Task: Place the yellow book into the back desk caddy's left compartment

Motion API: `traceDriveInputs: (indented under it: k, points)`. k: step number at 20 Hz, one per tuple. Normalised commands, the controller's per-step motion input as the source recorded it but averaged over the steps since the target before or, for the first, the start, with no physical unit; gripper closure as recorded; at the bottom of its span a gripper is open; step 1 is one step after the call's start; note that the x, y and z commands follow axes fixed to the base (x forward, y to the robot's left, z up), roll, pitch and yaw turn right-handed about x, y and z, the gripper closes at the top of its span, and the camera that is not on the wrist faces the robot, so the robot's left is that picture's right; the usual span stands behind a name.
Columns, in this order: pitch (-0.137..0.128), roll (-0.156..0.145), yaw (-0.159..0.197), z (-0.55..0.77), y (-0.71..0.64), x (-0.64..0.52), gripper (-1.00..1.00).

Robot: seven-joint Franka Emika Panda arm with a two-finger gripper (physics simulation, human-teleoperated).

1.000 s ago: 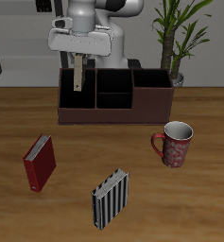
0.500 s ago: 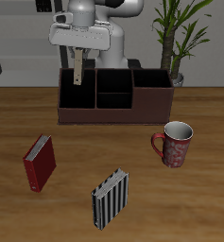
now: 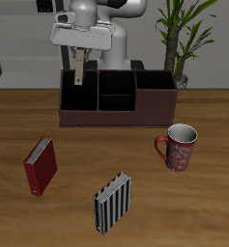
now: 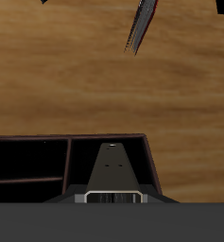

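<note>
Transport looks finished: the gripper (image 3: pixel 78 50) clamps the yellow book (image 3: pixel 79 71) upright, upper left of the exterior frame, above the back desk caddy's (image 3: pixel 117 99) left compartment (image 3: pixel 77 96). Next, I judge, a straight descent, then release.

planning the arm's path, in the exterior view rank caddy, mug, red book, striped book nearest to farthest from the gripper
1. back desk caddy, right under the gripper holding the yellow book
2. red book, mid-table
3. mug, too close to call with the red book
4. striped book, near the front edge

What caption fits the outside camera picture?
Tool holds the yellow book upright above the back desk caddy.
</note>
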Motion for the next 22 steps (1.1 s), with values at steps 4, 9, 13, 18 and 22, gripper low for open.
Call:
traceDriveInputs:
  k: [4,9,13,18,22]
  points:
    - [0.021,-0.01,-0.014,-0.11,-0.03,0.06,1.0]
    - [0.027,0.007,-0.011,-0.16,0.01,0.08,1.0]
    - [0.043,0.011,-0.018,-0.25,0.01,0.05,1.0]
    - [0.035,-0.004,-0.011,-0.26,-0.05,0.06,1.0]
    - [0.029,-0.003,-0.011,-0.19,-0.02,0.03,1.0]
